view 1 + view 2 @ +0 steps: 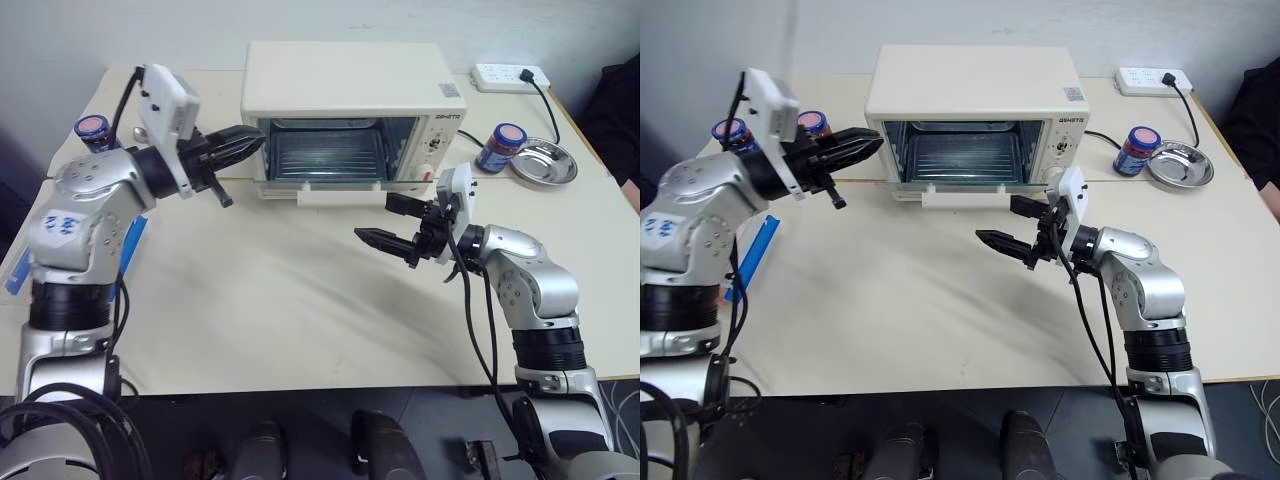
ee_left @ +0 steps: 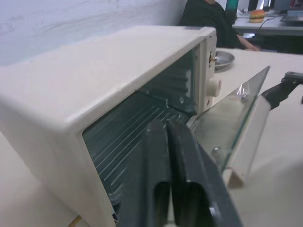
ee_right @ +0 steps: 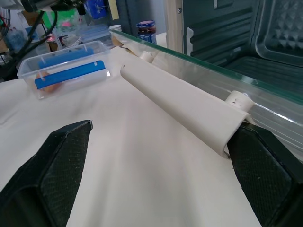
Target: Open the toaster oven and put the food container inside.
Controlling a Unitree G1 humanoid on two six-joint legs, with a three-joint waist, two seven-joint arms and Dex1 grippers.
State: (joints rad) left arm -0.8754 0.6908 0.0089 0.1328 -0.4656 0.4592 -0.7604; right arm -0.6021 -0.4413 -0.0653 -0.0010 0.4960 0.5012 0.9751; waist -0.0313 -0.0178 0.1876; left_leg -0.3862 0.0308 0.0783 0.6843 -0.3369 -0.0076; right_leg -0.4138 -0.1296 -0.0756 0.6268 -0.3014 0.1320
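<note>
We have the oven (image 1: 345,115) partly open, door (image 3: 189,111) aslant. Left end effector (image 1: 245,143) pinched empty; right end effector (image 1: 392,222) spread empty. The container (image 3: 66,68) sits at the worktop's (image 1: 300,310) left edge; we should grip its long sides squarely.

Your toaster oven (image 1: 350,95), cream-white and boxy, sits at twelve o'clock on the table, glass door partly lowered, wire rack showing inside. Your food container (image 3: 64,69), clear with blue clip strips, lies flat out at nine o'clock, well apart.
</note>
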